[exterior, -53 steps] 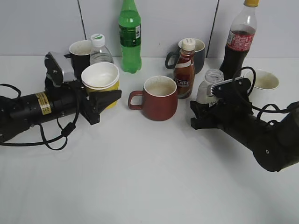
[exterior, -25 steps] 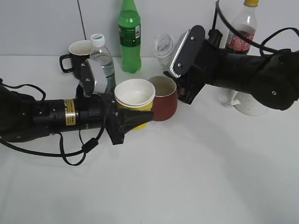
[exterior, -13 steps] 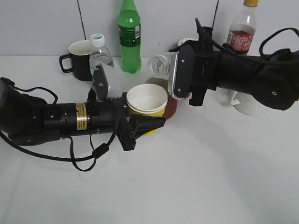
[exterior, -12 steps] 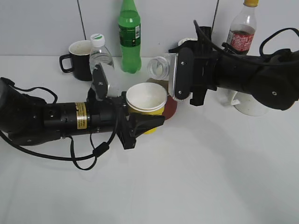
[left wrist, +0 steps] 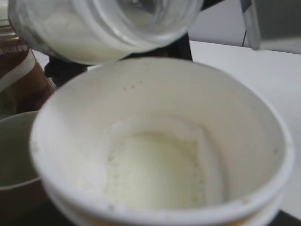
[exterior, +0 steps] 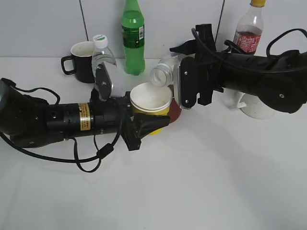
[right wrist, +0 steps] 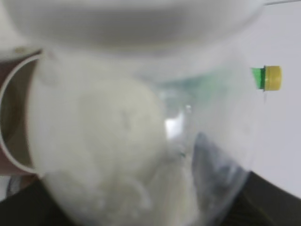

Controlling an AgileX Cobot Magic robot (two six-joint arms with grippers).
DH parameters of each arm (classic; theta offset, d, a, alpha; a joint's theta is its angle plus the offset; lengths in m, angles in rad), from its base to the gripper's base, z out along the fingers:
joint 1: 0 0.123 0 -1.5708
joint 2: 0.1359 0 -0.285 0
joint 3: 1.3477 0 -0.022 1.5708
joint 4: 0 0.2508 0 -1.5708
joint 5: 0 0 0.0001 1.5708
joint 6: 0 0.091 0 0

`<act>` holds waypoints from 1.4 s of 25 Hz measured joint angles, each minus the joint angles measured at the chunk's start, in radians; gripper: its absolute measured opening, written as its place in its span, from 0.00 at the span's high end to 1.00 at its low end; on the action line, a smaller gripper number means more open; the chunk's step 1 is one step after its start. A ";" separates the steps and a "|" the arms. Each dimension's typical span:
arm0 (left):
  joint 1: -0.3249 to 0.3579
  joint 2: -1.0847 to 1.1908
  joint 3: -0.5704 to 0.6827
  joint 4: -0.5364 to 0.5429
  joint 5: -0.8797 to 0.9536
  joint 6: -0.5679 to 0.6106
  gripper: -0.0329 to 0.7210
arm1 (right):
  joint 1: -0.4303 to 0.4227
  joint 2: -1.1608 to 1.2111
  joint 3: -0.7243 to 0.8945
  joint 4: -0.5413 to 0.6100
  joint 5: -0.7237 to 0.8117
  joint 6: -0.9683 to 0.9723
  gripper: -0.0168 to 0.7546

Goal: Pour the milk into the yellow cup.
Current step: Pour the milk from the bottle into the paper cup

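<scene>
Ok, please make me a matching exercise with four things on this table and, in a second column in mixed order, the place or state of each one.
Things:
1. milk bottle
2. yellow cup
3. green bottle
4. black mug

Places or states:
A. stands upright at the back wall
B. tilted, mouth over the cup
C. held by the left claw
D. stands at the back left

Pairs: 1-B, 2-C, 3-A, 4-D

Paper cup: we see the small tapered yellow paper cup (exterior: 150, 106), white inside.
Milk bottle: the small clear wide-mouthed bottle (exterior: 163, 73) holds white milk.
Mug: the red-brown handled mug (exterior: 175, 111).
Soda bottle: the tall green plastic bottle (exterior: 133, 37).
</scene>
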 joint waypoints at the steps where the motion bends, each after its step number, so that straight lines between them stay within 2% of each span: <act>1: -0.001 0.000 0.000 0.001 0.000 0.000 0.45 | 0.000 0.000 0.000 0.000 -0.009 -0.010 0.41; 17: -0.001 0.000 0.000 0.028 0.000 0.000 0.45 | 0.000 0.000 0.000 0.000 -0.079 -0.170 0.41; 35: -0.001 0.000 0.000 0.063 -0.003 0.000 0.45 | 0.000 0.000 0.000 0.000 -0.098 -0.259 0.41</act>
